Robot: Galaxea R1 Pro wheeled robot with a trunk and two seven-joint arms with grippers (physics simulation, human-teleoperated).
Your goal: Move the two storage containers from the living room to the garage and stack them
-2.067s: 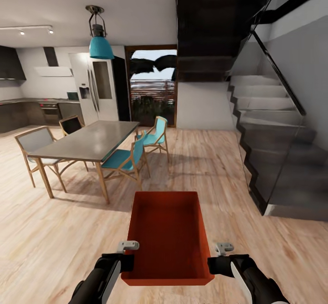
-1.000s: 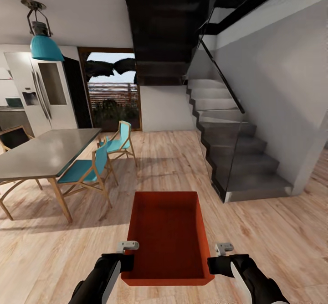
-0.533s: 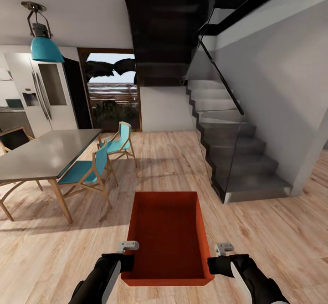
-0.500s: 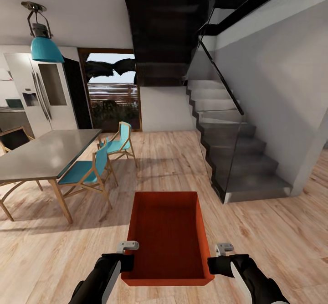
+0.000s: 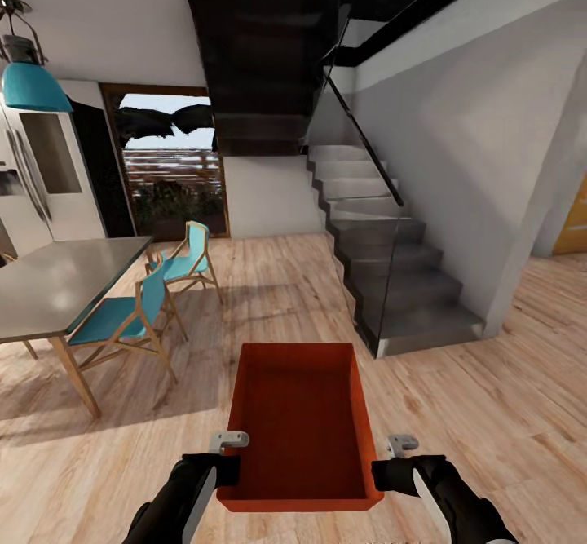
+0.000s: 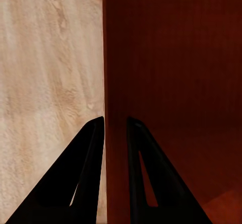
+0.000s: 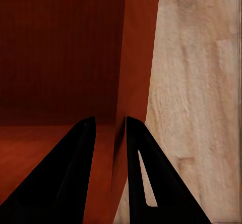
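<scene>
While carried over light wood flooring (image 5: pixel 98 462), red-orange container (image 5: pixel 300 422) held low in front — left gripper (image 6: pixel 115 133) clamped on its left wall, right gripper (image 7: pixel 107 133) on its right wall, staircase (image 5: pixel 391 283) ahead.

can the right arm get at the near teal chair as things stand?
Probably not. The right gripper is shut on the storage container's wall, sharing the carry with the left gripper, and the teal chair stands well ahead on the robot's left, beside the dining table.

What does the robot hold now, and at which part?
One storage container: left gripper pinches its left side wall, right gripper its right side wall, near the rim.
</scene>
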